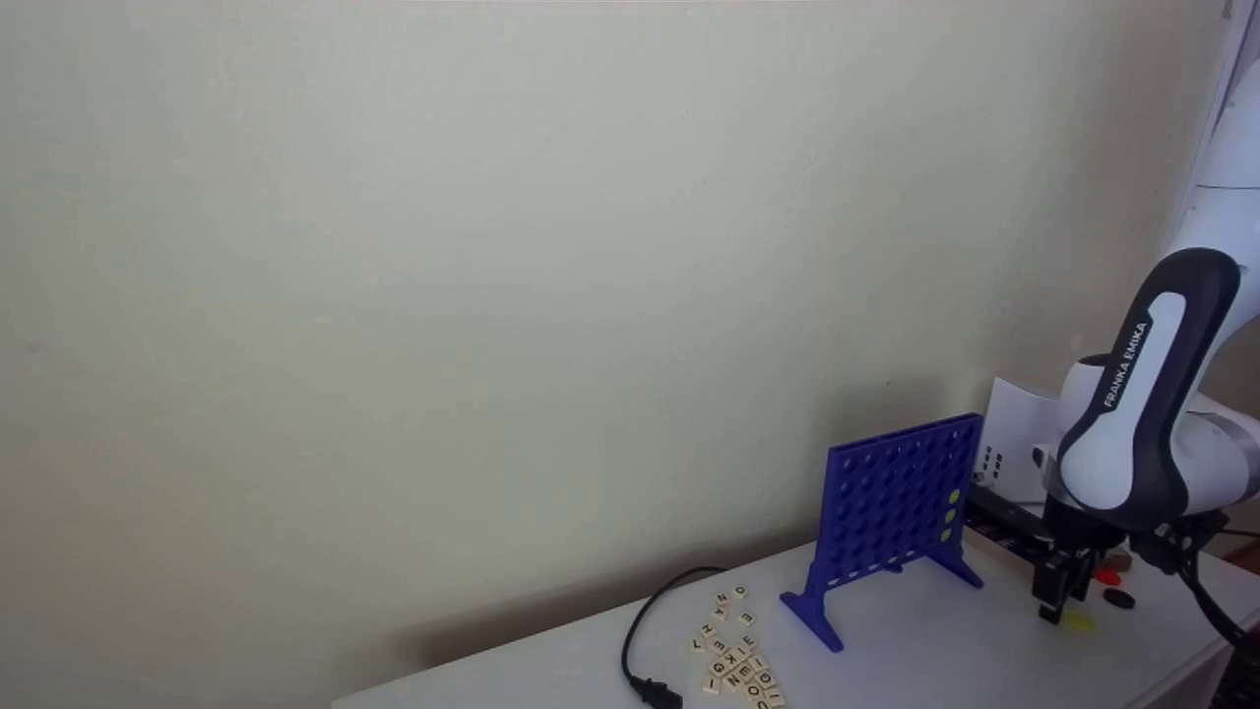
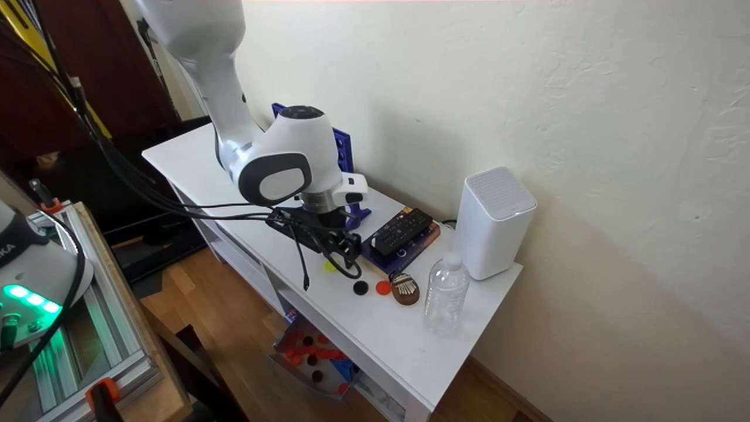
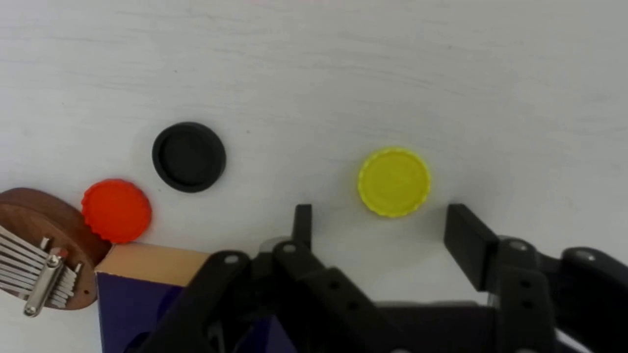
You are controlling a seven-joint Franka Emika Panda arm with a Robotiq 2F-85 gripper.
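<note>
Spread pincer (image 3: 380, 218), yellow disc (image 3: 394, 182) at its opening

Wrist view, left to right. Far left of pincer: brown thumb piano (image 3: 49, 250), metal tines showing. Next, red disc (image 3: 117, 211), right by the thumb piano's edge and a corner of the box; touching or not, can't tell. Dark blue box (image 3: 135, 304) lies lower left of pincer, partly hidden behind it. Black disc (image 3: 189, 157) left of pincer, higher in the view, apart from the red one. Then pincer: jaws stand well apart. Yellow disc lies flat on white table (image 3: 274, 73), in the gap between the jaws and just past their tips, touching neither, a bit closer to the right-hand one in this view. Jaw height over table: can't tell.

In an exterior view, black plug (image 1: 658, 692) and scattered letter tiles (image 1: 733, 665) are well left of pincer; upright blue grid rack (image 1: 896, 507) nearer, also left, yellow counters (image 1: 950, 516) in its right-hand column.

In an exterior view, black remote (image 2: 402, 231) sits on the box, right of pincer; clear bottle (image 2: 447, 293) further right; white tower (image 2: 495, 225) farthest right.
</note>
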